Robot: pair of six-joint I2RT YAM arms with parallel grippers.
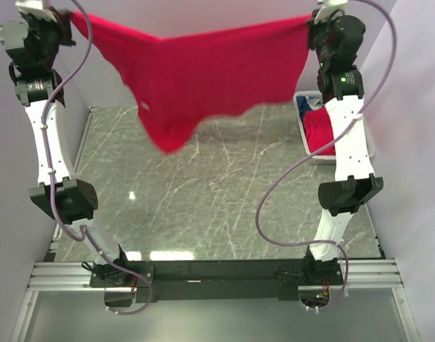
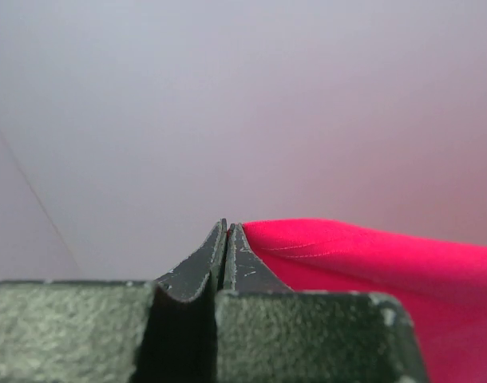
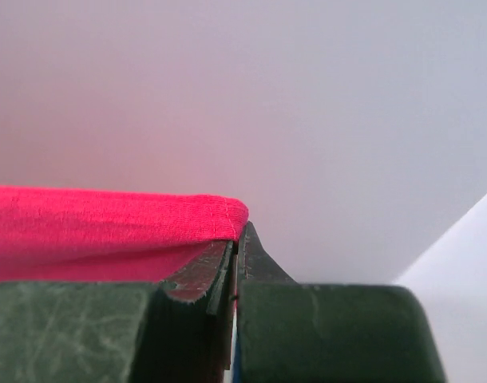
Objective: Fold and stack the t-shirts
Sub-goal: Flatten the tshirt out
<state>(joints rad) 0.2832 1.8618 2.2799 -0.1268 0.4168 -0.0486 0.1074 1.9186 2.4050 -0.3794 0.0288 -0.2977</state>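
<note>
Upper left of the top view: my left gripper [image 1: 66,17] is up high, jaws pinched tight on one corner of a red t-shirt [image 1: 203,78]. L wrist cam confirms: left gripper's [image 2: 227,230] fingers are pressed together w/ no gap, and the shirt's [image 2: 371,271] hemmed edge runs off to the right from the tips.

Across the top of the frame the shirt hangs spread btwn both arms, sagging in the middle. Its lowest fold droops left of centre, above the marble table [image 1: 203,199], not touching it as far as I can tell.

Upper right: my right gripper [image 1: 316,20] is clamped on the opposite corner. R wrist cam: right gripper [image 3: 237,233] closed, cloth [image 3: 92,227] leading off left.

Right edge, behind the R arm: white basket [image 1: 300,107] w/ another red t-shirt [image 1: 319,134] inside.
</note>
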